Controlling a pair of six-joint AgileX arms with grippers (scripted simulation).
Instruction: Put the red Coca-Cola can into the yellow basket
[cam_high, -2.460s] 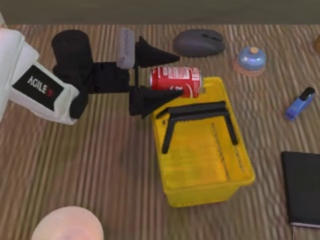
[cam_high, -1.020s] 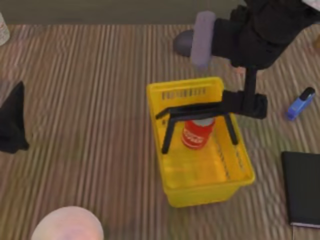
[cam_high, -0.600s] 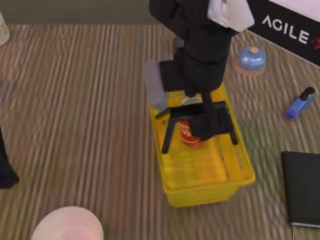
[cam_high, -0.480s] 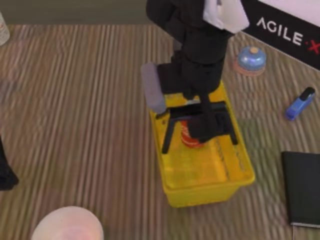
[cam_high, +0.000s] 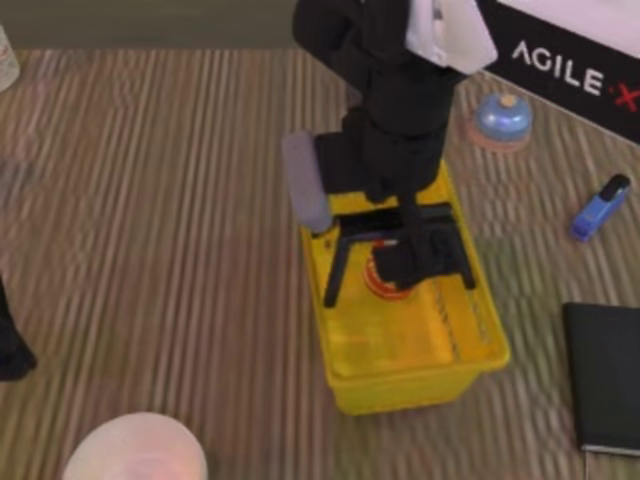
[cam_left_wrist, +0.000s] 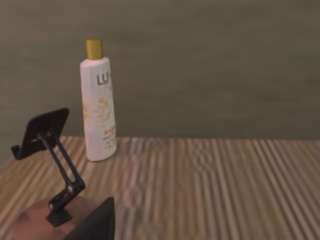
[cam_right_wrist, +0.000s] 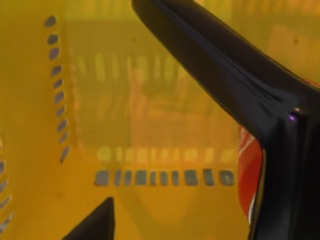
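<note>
Right arm is reaching down from the upper right of the top view, its black wrist blocking the far end of the yellow basket. Right gripper is sitting low inside the basket, over the handle bars. Can't tell from above whether its fingers are wide or narrow (bulk of the arm is covering them).

Red Coca-Cola can is lying in the basket, centre of frame, mostly hidden; only a red sliver is peeking out beneath the gripper. Rt wrist view is showing yellow slotted wall filling the frame, the basket's black handle crossing it, a red strip of the can just beside that handle. Whether gripper and can are touching: can't tell.

Left gripper is parked at the far left edge of the top view, mostly cut off; finger state not readable.

Surface: striped brown wood-grain tabletop, dull olive wall behind. Also lying about: blue bell upper right, blue stapler right, black notebook lower right (cut off by the edge), pale round object lower left. Left wrist view is showing a white lotion bottle w/ gold cap and a black phone stand.
</note>
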